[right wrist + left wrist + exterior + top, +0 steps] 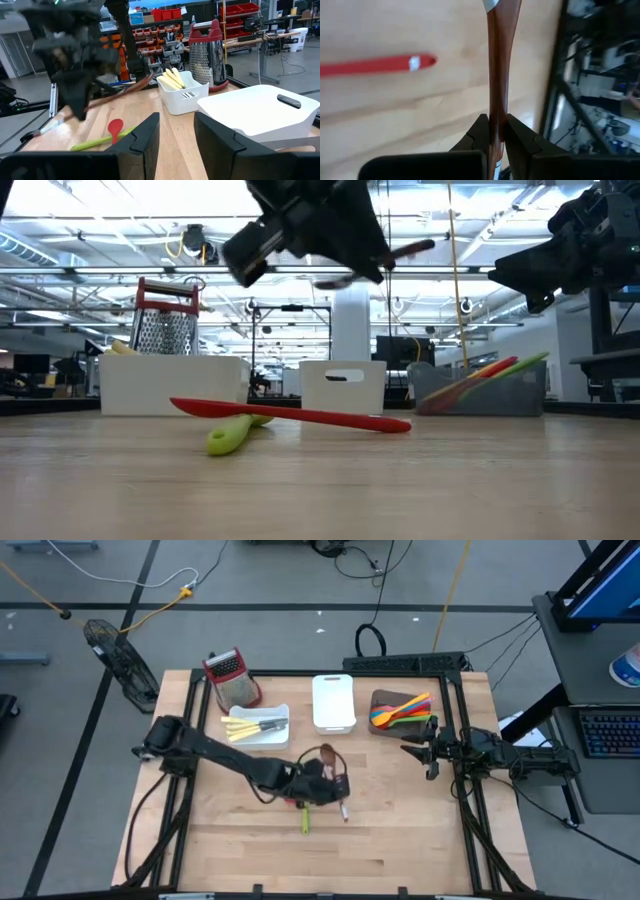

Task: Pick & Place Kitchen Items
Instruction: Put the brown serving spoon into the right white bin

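High view: I have the left gripper (335, 783) over the middle of the light wooden surface (400, 830), with a red flat spatula (300, 802) and a lime-green slim utensil (306, 820) lying just under it; the right gripper (412, 748) waits near the right edge, beside a brown tray (385, 700) holding orange, green and blue utensils (400, 712). A white tray of yellow sticks (242, 727), an empty white tray (333, 703) and a red-topped metal box grater (230, 678) sit along the far side. Low view: the left gripper (385, 265) is raised, carrying a brown wooden-handled utensil (410, 249) clear of the surface; the red spatula (300, 415) lies across the green one (228, 436). Left wrist view: my fingers (480, 134) are clamped narrow on the brown handle (498, 75); the red spatula's handle tip (380, 64) lies on the wood beyond. Right wrist view: the right gripper (176, 131) stands partly open, holding nothing; grater (207, 54) and yellow sticks (172, 78) are visible ahead.
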Controlling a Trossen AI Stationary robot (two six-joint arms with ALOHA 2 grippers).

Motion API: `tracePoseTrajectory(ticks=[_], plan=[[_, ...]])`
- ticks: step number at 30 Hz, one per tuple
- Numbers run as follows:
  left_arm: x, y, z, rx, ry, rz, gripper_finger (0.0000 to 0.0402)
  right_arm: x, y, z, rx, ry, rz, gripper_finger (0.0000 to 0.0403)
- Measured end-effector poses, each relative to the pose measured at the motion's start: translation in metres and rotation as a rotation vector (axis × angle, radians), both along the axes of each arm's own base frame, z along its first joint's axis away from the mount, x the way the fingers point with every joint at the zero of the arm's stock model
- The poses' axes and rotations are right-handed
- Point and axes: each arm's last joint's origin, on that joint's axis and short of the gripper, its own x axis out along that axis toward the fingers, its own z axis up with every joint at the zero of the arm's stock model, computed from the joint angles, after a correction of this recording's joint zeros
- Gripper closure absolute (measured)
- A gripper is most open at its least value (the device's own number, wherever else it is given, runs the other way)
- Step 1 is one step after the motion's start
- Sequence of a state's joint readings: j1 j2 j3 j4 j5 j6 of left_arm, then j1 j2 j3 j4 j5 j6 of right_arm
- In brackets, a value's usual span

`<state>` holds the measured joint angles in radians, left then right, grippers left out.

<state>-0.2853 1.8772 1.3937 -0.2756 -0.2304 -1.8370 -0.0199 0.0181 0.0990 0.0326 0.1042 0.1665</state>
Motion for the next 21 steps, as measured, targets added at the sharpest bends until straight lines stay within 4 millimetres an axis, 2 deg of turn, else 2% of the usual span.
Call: tracePoseTrajectory(ticks=[5,9,15,21], plan=[[-0.001,0.025,0.026,0.059,-0.08,0.005,0.0382,0.0,0.0,0.0,0.0,0.0,0.0,0.0289],[0.001,0.054,0.044,0.09,-0.152,-0.006,0.0379,0.0,0.0,0.0,0.0,0.0,0.0,0.0289],[0.007,0.104,0.057,0.096,-0.248,-0.064,0.0378,0.0,0.0,0.0,0.0,0.0,0.0,0.0289],[0.004,0.157,0.056,0.034,-0.244,-0.094,0.0377,0.0,0.0,0.0,0.0,0.0,0.0,0.0289]])
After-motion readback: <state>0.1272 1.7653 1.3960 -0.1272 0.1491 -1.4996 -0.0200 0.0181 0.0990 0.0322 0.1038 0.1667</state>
